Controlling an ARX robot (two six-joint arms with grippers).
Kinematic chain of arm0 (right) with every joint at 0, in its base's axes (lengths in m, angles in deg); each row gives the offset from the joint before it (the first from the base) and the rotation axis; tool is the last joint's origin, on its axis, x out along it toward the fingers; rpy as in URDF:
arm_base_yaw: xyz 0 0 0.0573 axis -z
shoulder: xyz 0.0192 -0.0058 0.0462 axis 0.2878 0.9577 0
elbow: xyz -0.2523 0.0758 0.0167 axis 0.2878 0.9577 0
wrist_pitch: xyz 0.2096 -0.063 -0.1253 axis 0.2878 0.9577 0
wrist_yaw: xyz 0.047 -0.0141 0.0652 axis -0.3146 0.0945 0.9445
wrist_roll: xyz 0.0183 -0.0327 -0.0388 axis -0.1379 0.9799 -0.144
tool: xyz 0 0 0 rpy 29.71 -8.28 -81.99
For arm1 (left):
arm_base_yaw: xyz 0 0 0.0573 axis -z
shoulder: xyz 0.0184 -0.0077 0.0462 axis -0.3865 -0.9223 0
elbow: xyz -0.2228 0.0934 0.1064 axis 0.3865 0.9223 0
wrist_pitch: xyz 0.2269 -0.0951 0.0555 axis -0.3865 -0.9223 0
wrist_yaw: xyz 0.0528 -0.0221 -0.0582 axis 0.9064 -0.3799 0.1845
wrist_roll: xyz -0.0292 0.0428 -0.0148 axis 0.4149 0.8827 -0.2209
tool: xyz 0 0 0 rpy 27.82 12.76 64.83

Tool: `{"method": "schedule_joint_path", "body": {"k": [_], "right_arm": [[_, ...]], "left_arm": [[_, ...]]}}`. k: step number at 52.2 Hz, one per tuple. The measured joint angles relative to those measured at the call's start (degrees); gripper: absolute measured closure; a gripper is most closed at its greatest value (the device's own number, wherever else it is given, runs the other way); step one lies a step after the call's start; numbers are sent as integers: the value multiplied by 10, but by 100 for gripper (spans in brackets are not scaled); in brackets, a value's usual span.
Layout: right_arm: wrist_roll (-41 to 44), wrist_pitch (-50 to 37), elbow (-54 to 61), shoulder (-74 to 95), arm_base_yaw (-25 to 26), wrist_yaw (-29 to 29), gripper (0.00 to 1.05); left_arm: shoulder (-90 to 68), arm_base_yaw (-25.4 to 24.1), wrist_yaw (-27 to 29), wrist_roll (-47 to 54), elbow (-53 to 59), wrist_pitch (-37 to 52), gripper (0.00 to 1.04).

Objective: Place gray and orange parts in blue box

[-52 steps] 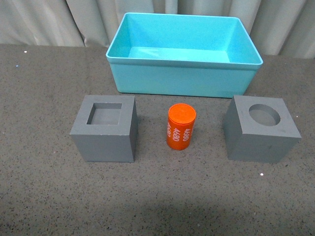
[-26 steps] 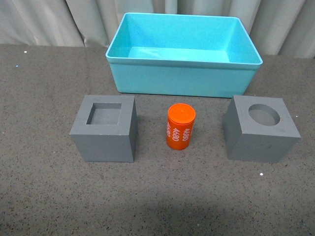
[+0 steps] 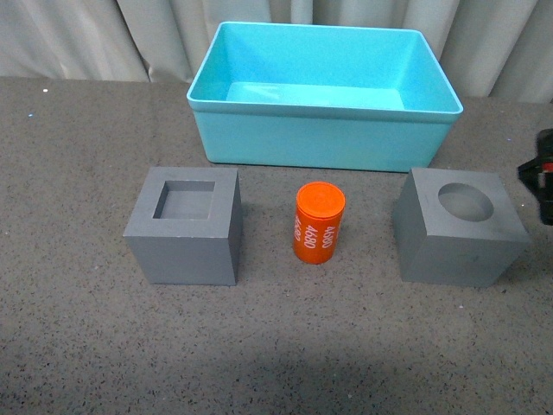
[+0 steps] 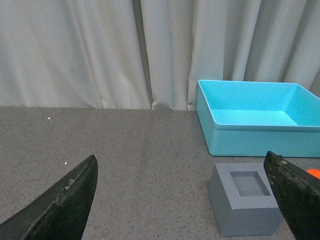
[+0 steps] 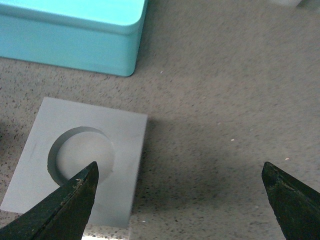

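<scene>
The gray cube with a square recess [image 3: 185, 225] sits at the left, the orange cylinder [image 3: 318, 222] with white numbers stands in the middle, and the gray cube with a round recess [image 3: 460, 226] sits at the right. The blue box [image 3: 324, 130] stands empty behind them. My right gripper [image 5: 180, 200] is open above the table just right of the round-recess cube [image 5: 80, 165]; part of it shows at the front view's right edge [image 3: 543, 173]. My left gripper [image 4: 182, 200] is open and empty, high and left of the square-recess cube [image 4: 245, 197].
Pale curtains [image 4: 125, 50] hang behind the dark speckled table [image 3: 78, 328]. The blue box also shows in the left wrist view [image 4: 260, 125] and its corner in the right wrist view [image 5: 75, 40].
My right gripper has come into the front view at the right edge, beside the round-recess cube. The parts and the box have not moved.
</scene>
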Motion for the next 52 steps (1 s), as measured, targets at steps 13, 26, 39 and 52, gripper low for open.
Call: {"method": "schedule_joint_path", "body": {"k": [13,26,39,52], "right_arm": [[-104,94,-115,160,-29,-1,18],[-127,99,-132,174,-30,0,59],[-156,137,-139,160,-24,20,86],[-164,153,-120,32,-14,75,87]], "left_arm": [[0,0,0,0,0,0,7],[0,0,0,0,0,0,7],[0,0,0,0,0,0,7],[0,0,0,0,0,0,7]]}}
